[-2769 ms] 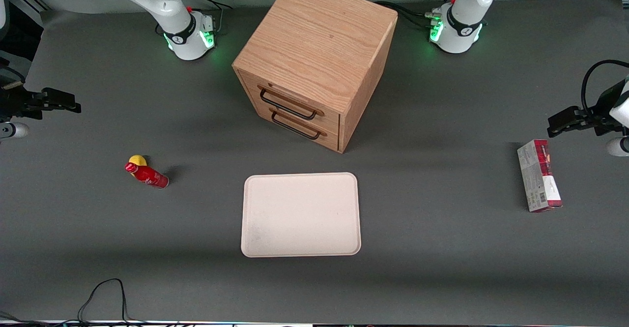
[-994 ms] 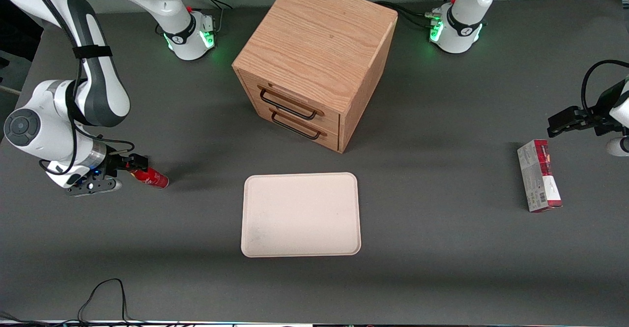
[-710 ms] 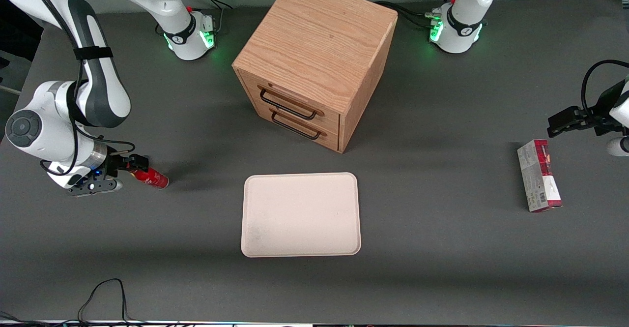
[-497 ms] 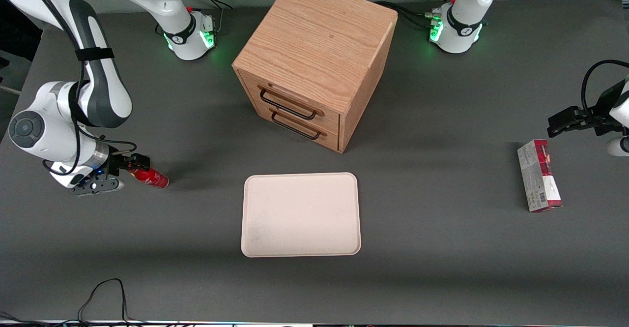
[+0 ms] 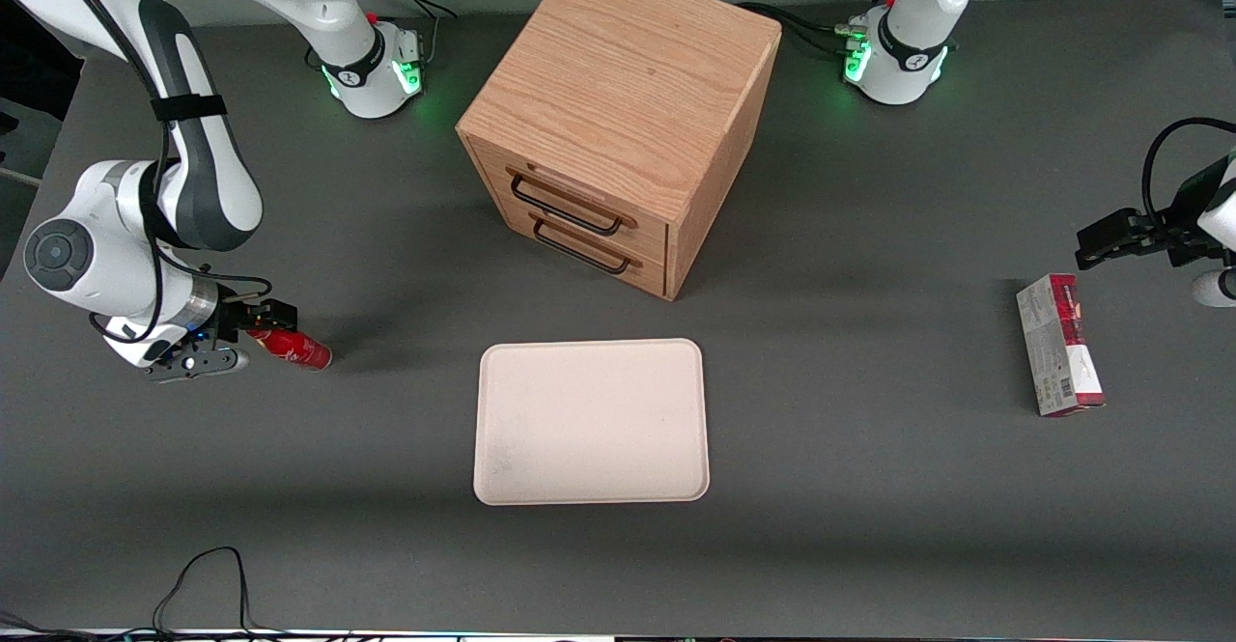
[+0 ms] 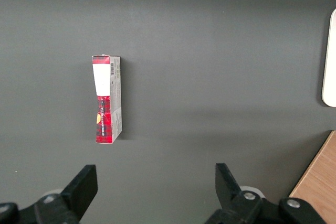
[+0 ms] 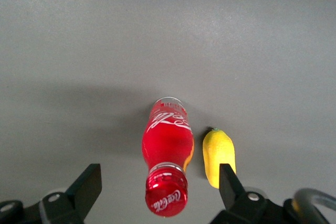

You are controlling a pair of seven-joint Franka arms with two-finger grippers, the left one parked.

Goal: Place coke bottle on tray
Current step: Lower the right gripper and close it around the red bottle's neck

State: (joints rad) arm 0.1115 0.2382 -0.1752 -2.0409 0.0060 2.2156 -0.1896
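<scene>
The coke bottle (image 5: 297, 349), small and red with a red cap, sits on the grey table toward the working arm's end. In the right wrist view the coke bottle (image 7: 167, 142) points its cap at the camera. My right gripper (image 5: 274, 322) is at the cap end. Its two black fingers (image 7: 88, 183) stand wide open on either side of the cap, with clear gaps and no contact. The cream tray (image 5: 591, 420) lies flat near the middle of the table with nothing on it, apart from the bottle and nearer the front camera.
A small yellow rounded object (image 7: 218, 156) lies close beside the bottle. A wooden two-drawer cabinet (image 5: 618, 111) stands farther from the camera than the tray. A red-and-grey carton (image 5: 1059, 345) lies toward the parked arm's end. A black cable (image 5: 203, 574) loops at the front edge.
The right arm has swung in from the table's edge to the bottle. Over the last second its gripper crept slightly closer along the bottle's cap end; the bottle has not moved.
</scene>
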